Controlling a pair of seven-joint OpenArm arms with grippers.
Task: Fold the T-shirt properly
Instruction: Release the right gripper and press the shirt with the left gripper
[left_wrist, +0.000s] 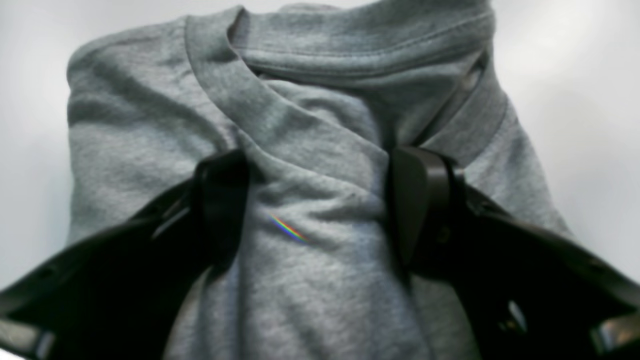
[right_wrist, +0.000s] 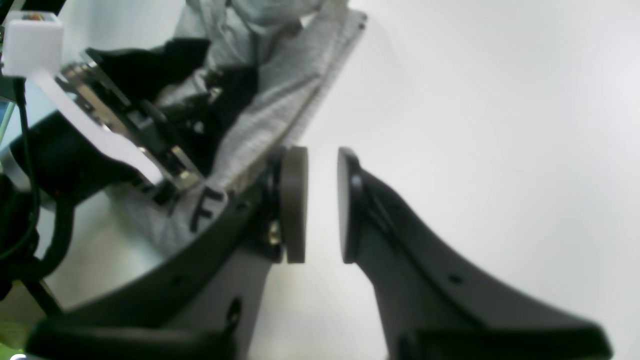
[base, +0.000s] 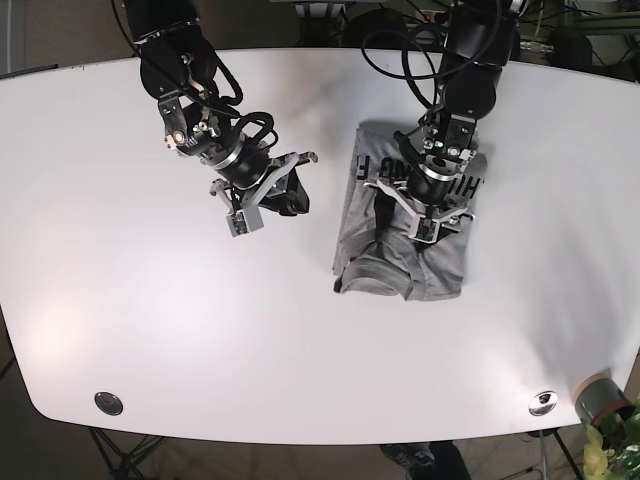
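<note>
Base view | T-shirt (base: 405, 240) grey, folded, collar bunched | left end effector (left_wrist: 320, 205) grasping T-shirt | right end effector (right_wrist: 322, 205) released

I see even, bright overhead light; both wrist views soft-focused, white table (base: 120, 300) glaring, a rainbow flare on T-shirt (left_wrist: 310, 270).

The black lettering (base: 470, 186) on the T-shirt (base: 440, 275) is partly covered by the left gripper (base: 428, 213); at six o'clock, its fabric is cut off in the left wrist view.
</note>
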